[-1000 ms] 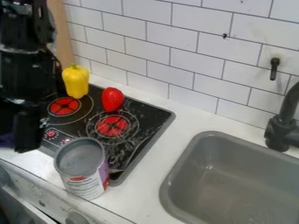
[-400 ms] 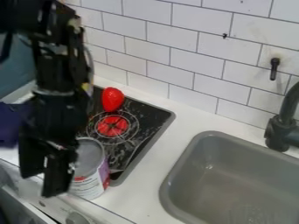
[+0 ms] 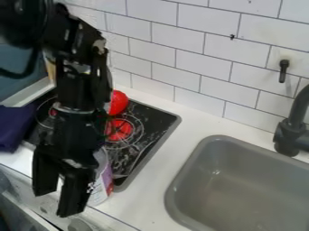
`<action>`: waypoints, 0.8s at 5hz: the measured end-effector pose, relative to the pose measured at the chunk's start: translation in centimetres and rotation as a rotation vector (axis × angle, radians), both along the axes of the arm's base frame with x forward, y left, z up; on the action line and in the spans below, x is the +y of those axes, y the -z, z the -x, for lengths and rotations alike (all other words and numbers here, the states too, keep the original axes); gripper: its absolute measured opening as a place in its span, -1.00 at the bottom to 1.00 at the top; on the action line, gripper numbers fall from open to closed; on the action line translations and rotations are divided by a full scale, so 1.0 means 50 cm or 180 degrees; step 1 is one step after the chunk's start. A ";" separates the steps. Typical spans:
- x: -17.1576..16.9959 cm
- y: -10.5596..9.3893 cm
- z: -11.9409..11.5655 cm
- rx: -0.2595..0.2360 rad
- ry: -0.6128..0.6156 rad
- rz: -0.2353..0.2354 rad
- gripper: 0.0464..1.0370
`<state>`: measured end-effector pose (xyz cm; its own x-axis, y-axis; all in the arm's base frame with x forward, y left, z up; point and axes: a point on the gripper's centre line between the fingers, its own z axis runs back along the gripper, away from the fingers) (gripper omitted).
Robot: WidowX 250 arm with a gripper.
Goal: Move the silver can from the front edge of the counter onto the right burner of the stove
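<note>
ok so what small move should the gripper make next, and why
Probably a short shift toward the sink, to line up with the can: the gripper is open with nothing between its fingers, and the can is partly hidden behind it, on its sink side.

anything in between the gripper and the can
Nothing visible stands between the gripper and the can; the gripper partly covers the can in this view, so whether they touch I cannot tell. The red toy is farther back, toward the wall.
</note>
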<state>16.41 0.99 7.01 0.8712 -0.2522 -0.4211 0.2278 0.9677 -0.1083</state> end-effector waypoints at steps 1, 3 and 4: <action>0.012 0.013 -0.021 0.0070 -0.0066 -0.0075 0.94; 0.060 0.016 -0.137 -0.0234 -0.0333 0.0038 0.93; 0.061 0.021 -0.198 -0.0327 -0.0440 0.0118 0.93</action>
